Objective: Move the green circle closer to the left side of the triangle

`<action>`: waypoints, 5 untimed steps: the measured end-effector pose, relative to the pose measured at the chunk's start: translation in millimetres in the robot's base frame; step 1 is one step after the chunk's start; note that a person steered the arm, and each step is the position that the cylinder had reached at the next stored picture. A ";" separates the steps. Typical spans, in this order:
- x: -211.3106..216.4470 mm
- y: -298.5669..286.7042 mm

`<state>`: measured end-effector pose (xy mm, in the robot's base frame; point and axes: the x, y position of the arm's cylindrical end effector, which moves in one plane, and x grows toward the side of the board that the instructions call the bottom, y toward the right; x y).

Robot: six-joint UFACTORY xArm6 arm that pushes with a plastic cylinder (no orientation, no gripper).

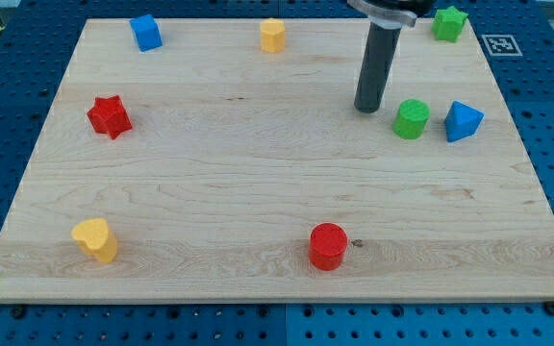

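Camera view, read from the board's left edge across: a yellow heart block point(96, 239) sits near the bottom-left corner, a red star block point(110, 116) by the left edge, a blue block point(146, 32) near the top-left corner, a yellow block point(273, 35) at the top edge, a red circle point(327, 246) near the bottom edge. Toward the right edge, my tip point(368, 109) rests on the wood just left of the green circle point(413, 119), apart from it; the blue triangle point(463, 121) stands just right of the circle, a narrow gap between them. A green star block point(449, 22) occupies the top-right corner. No pincer exists on this rod, so nothing opens or grips. The circle looks light, rigid and likely to slide easily; I would press its left face centrally, lest it skid sideways. The rod's upper part is cut off.
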<state>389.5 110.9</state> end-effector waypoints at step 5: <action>40.8 3.9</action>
<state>430.3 114.8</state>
